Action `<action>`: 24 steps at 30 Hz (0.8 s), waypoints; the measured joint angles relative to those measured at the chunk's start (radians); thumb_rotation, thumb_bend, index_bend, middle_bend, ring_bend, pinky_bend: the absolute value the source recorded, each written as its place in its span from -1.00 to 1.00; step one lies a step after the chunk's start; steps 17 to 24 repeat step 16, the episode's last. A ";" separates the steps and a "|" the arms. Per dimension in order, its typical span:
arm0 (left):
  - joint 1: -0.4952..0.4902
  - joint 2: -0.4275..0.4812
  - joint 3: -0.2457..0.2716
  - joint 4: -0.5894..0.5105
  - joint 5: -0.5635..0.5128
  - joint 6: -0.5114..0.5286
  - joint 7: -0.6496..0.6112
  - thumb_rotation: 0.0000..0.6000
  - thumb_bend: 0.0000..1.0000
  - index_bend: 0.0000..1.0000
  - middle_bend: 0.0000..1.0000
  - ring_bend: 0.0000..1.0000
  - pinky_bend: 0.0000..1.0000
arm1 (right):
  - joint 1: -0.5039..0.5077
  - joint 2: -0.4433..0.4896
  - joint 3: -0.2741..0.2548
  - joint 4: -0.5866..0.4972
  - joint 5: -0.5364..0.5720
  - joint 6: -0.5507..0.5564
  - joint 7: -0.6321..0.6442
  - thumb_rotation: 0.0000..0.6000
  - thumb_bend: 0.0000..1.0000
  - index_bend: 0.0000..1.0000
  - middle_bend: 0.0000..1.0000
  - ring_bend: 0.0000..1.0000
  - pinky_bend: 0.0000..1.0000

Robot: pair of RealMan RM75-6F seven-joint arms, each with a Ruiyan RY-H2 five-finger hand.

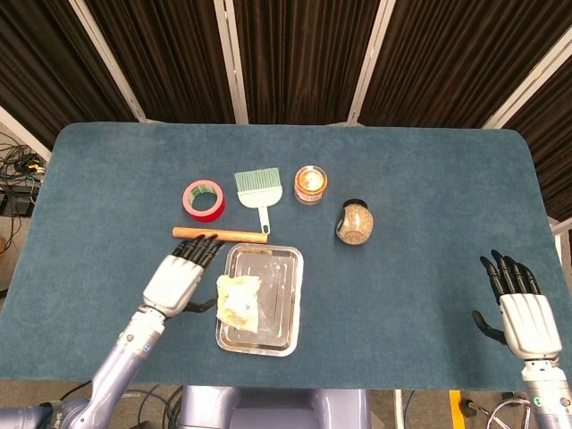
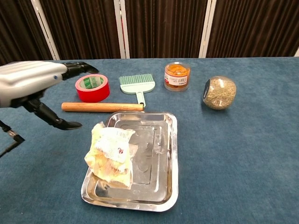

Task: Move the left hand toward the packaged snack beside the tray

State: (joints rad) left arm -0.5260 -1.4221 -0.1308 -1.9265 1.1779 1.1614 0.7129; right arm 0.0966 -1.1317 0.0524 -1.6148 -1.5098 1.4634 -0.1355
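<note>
The packaged snack [image 1: 239,300] [image 2: 111,154], a clear bag of pale yellow pieces, lies on the left side of the metal tray [image 1: 282,266] [image 2: 159,140], partly over its left rim. My left hand [image 1: 179,282] [image 2: 31,83] hovers just left of the tray with fingers stretched out, holding nothing; its thumb points toward the bag without touching it. At the table's lower right my right hand [image 1: 522,312] rests open and empty, seen only in the head view.
Behind the tray lies a wooden rod [image 1: 220,234] [image 2: 102,107]. Further back stand a red tape roll [image 1: 204,199] [image 2: 92,87], a green brush [image 1: 259,192] [image 2: 137,85], an orange-lidded jar [image 1: 310,184] [image 2: 177,76] and a grain jar [image 1: 355,222] [image 2: 219,93].
</note>
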 measured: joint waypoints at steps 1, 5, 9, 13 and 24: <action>0.005 0.012 0.001 -0.003 0.003 0.008 -0.010 1.00 -0.67 -1.00 -1.00 -1.00 -0.85 | 0.000 0.000 0.000 0.000 0.000 0.000 -0.001 1.00 -0.39 -1.00 -1.00 -1.00 -0.81; 0.042 0.077 0.016 -0.007 0.040 0.047 -0.085 1.00 -0.73 -1.00 -1.00 -1.00 -0.91 | 0.000 -0.001 -0.002 -0.001 0.001 -0.003 -0.008 1.00 -0.40 -1.00 -1.00 -1.00 -0.81; 0.110 0.178 0.054 0.004 0.113 0.111 -0.213 1.00 -0.85 -1.00 -1.00 -1.00 -0.99 | -0.001 -0.001 -0.002 -0.004 0.000 -0.002 -0.016 1.00 -0.40 -1.00 -1.00 -1.00 -0.81; 0.201 0.258 0.104 0.055 0.198 0.210 -0.357 1.00 -0.91 -1.00 -1.00 -1.00 -1.00 | 0.001 -0.004 -0.003 -0.008 0.002 -0.006 -0.024 1.00 -0.40 -1.00 -1.00 -1.00 -0.81; 0.271 0.292 0.140 0.126 0.260 0.292 -0.468 1.00 -0.93 -1.00 -1.00 -1.00 -1.00 | 0.003 -0.007 -0.003 -0.010 0.003 -0.011 -0.034 1.00 -0.39 -1.00 -1.00 -1.00 -0.81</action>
